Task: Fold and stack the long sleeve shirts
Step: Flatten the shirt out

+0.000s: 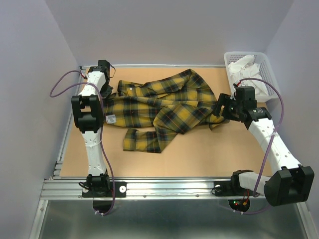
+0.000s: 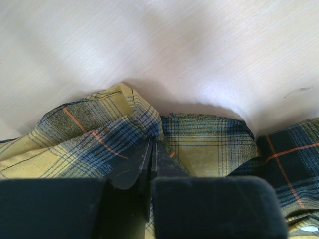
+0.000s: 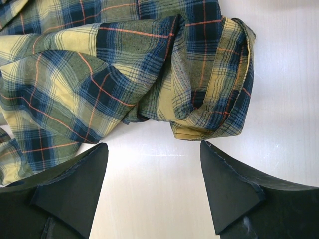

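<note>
The left gripper [image 2: 152, 145] has its fingers pressed together on a puckered fold of the plaid shirt [image 1: 164, 107], near the far left corner of the table [image 1: 199, 157]. The right gripper [image 3: 154, 149] hangs with its fingers wide apart, holding nothing, just short of the shirt's bunched right end. The shirt lies crumpled across the table's far half.

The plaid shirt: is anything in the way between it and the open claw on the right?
Nothing visible. The right gripper faces the plaid shirt's bunched edge with open jaws, and only bare table lies between them.
</note>
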`<state>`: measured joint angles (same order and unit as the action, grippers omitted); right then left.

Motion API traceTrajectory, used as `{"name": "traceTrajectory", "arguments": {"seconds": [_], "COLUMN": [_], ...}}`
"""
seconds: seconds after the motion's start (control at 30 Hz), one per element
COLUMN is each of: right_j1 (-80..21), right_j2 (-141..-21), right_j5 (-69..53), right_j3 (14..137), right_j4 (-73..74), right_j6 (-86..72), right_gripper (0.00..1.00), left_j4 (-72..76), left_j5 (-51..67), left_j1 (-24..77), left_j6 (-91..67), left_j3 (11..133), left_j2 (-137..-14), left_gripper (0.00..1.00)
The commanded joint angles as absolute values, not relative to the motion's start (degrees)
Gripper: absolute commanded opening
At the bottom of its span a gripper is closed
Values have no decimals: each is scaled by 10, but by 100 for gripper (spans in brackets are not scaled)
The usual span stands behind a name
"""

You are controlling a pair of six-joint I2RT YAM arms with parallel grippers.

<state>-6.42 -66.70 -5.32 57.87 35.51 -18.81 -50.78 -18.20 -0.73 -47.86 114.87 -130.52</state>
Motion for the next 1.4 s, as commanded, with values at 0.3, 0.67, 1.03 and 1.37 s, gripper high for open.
{"name": "traceTrajectory", "arguments": {"seconds": [0.3, 0.67, 1.03, 1.37], "right_j1": [-62, -62, -62, -63], "right_j2": [-700, -765, -842, -877], "right_j5": [-63, -130, -122, -109], "right_j3": [575, 541, 541, 545], "right_j4": [291, 200, 127, 104], "right_j6": [-273, -392, -431, -433], "right_gripper": [80, 69, 65, 49], "left_j4": [-434, -396, -385, -379], "left_j5": [-194, -192, -186, -185], "left_j1": [-2, 15, 15, 15], "left_j6": [-431, -405, -393, -386], "left_j3": [1024, 988, 983, 981], "left_j2": [-1170, -1123, -1120, -1120], "left_gripper": [0, 0, 0, 0]}}
